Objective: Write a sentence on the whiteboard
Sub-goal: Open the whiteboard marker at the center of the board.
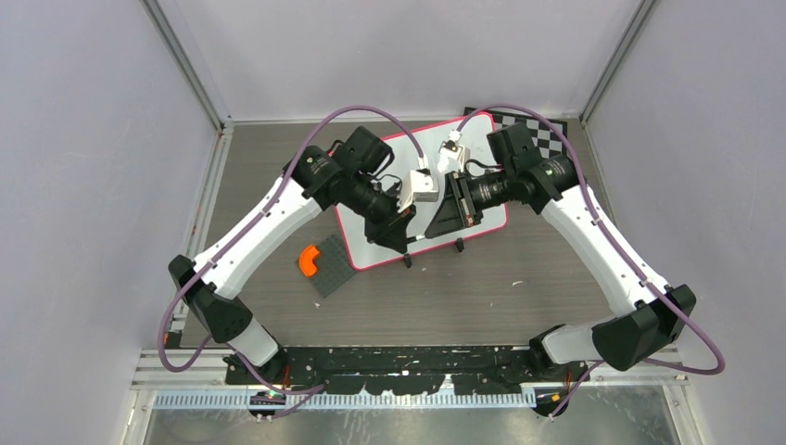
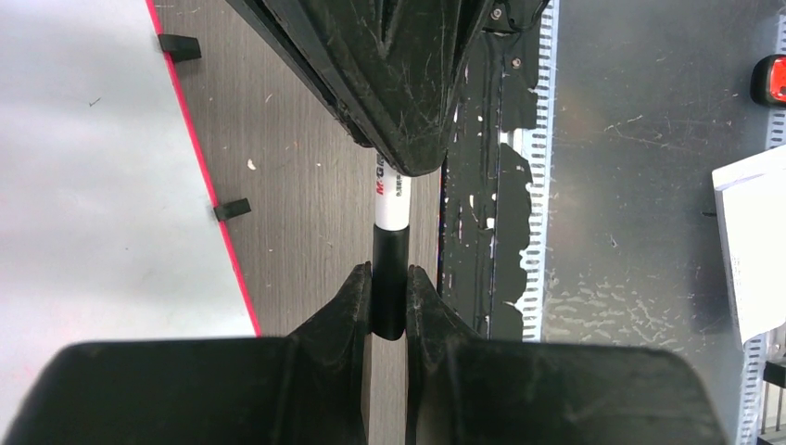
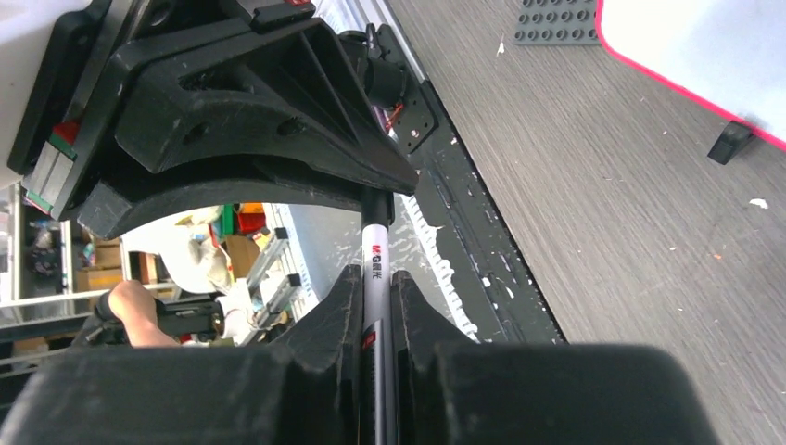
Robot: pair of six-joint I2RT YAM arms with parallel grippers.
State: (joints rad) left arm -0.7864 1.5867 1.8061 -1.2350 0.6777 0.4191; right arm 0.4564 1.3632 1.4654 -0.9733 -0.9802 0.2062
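The whiteboard (image 1: 482,209) lies flat at the middle back of the table, white with a red-pink rim; both arms reach over its near edge. A marker (image 2: 392,199) with a white barrel and a black cap hangs between the two grippers. My left gripper (image 2: 389,278) is shut on the black cap. My right gripper (image 3: 375,278) is shut on the white barrel (image 3: 374,243). In the top view the left gripper (image 1: 408,245) and the right gripper (image 1: 434,234) meet tip to tip above the board's near rim. The sentence is out of view; the board's visible parts (image 2: 93,185) are plain white.
A dark grey studded plate (image 1: 335,269) with an orange piece (image 1: 309,260) lies left of the board. A checkered chessboard (image 1: 533,130) sits at the back right. The board's black feet (image 2: 232,209) stand on the wood-grain table. Grey walls and metal posts close the sides.
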